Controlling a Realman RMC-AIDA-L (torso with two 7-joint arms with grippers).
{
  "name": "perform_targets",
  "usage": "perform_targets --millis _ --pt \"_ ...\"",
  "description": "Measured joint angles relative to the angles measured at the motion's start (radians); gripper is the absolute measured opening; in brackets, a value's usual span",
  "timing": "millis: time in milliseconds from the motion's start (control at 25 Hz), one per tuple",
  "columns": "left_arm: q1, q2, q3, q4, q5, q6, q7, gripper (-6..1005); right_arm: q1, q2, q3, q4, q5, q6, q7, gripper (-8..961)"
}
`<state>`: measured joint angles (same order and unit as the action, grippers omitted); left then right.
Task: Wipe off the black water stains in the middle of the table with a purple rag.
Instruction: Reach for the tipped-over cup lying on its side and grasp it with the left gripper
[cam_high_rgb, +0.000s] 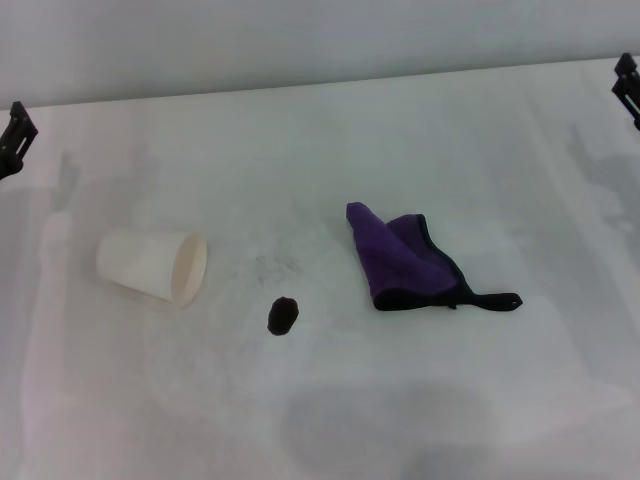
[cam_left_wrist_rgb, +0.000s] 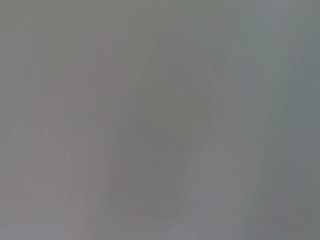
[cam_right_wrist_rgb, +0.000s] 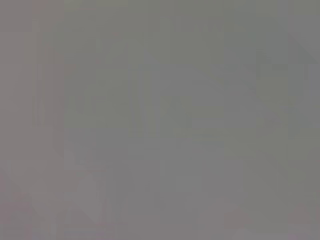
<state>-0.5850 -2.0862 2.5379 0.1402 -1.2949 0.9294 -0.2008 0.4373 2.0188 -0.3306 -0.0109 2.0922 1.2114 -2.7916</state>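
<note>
A small black-brown oval stain (cam_high_rgb: 282, 315) lies near the middle of the white table (cam_high_rgb: 330, 420). To its right lies the folded purple rag (cam_high_rgb: 400, 260), trimmed in black, with a thin black loop tab trailing to the right. My left gripper (cam_high_rgb: 14, 130) sits at the far left edge of the head view and my right gripper (cam_high_rgb: 628, 85) at the far right edge, both far from the rag and the stain. Only a small part of each shows. Both wrist views show only plain grey surface.
A white paper cup (cam_high_rgb: 153, 265) lies on its side left of the stain, its mouth facing right. A faint grey speckled smudge (cam_high_rgb: 272, 265) marks the table just above the stain. The table's far edge runs along the top.
</note>
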Motion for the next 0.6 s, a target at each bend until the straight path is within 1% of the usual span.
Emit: perform_targets --millis 280,600 --pt "0.013 0.0 0.002 0.025 0.003 0.0 0.002 889 0.0 -0.002 0.056 -0.003 0.0 -0.005 0.0 866" --pt "0.012 0.0 0.0 0.026 0.003 0.006 0.003 891 -0.009 -0.003 0.059 0.0 0.0 -0.007 0.0 865"
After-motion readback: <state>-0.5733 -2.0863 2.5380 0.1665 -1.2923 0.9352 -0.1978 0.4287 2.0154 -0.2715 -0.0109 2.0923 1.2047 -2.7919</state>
